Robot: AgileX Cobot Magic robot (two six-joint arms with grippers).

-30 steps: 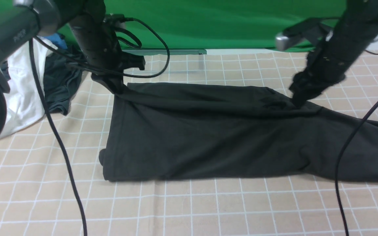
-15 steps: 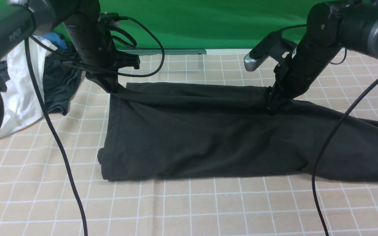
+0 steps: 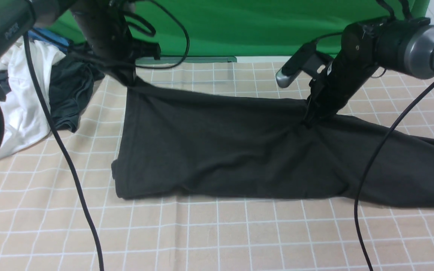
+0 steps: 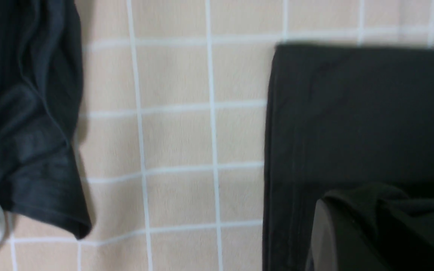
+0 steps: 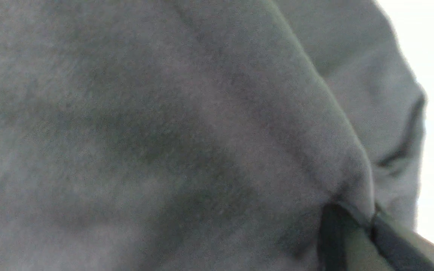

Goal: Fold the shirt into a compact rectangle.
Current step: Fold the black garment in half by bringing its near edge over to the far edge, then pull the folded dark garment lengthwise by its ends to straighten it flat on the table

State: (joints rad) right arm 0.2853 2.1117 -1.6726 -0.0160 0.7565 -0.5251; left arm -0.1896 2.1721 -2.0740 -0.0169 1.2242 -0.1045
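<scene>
the shirt [image 3: 220,150] lies across the middle of the desk [image 3: 217,233] with its long axis running 9 o'clock to 3 o'clock. the straight hemmed edge faces 9 o'clock, and the other end trails out of view at 3 o'clock, so neither collar nor print can be seen. the left hand [image 3: 128,79] is closed on an edge at about 11 o'clock of the cloth and holds it off the desk. the right hand [image 3: 309,119] is pinched shut on the edge at about 1 o'clock, and its wrist view shows fabric gathered at the fingertips. the step looks like carrying the held edge toward 12 o'clock to lay a lengthwise fold. to do it well, both hands should rise to the same height and travel together so the edge between them stays taut and straight. they should land parallel to the near edge and let go only once the cloth lies flat. the stretch beyond the right hand is unsupported and may drag or bunch, so the pull should be slow. the white garment [image 3: 25,105] and a dark garment [image 3: 70,94] sit at 10 o'clock, near the left hand but apart from the shirt.
</scene>
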